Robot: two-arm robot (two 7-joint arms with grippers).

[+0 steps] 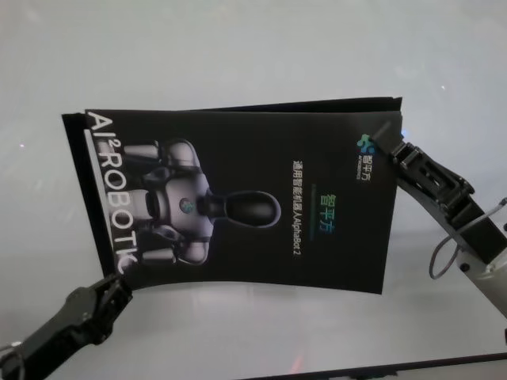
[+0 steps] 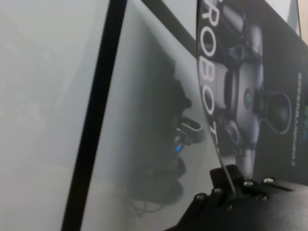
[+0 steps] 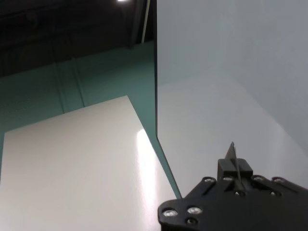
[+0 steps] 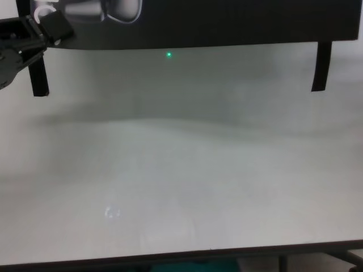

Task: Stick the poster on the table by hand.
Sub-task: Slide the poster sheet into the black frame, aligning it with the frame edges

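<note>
Both black jointed grippers, left [image 1: 111, 286] and right [image 1: 390, 145], pinch the large black robot-printed poster [image 1: 245, 202] above the pale grey table [image 4: 181, 187] (tape strips stuck on it); next, lower it flat.

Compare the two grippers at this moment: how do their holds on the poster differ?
The left gripper pinches the poster at its near-left corner, by the white lettering, while the right gripper pinches the far-right corner beside the small logo. The left comes in from the near-left, low in the head view; the right comes in from the right side. Both are black and shut on an edge of the lifted sheet.
</note>
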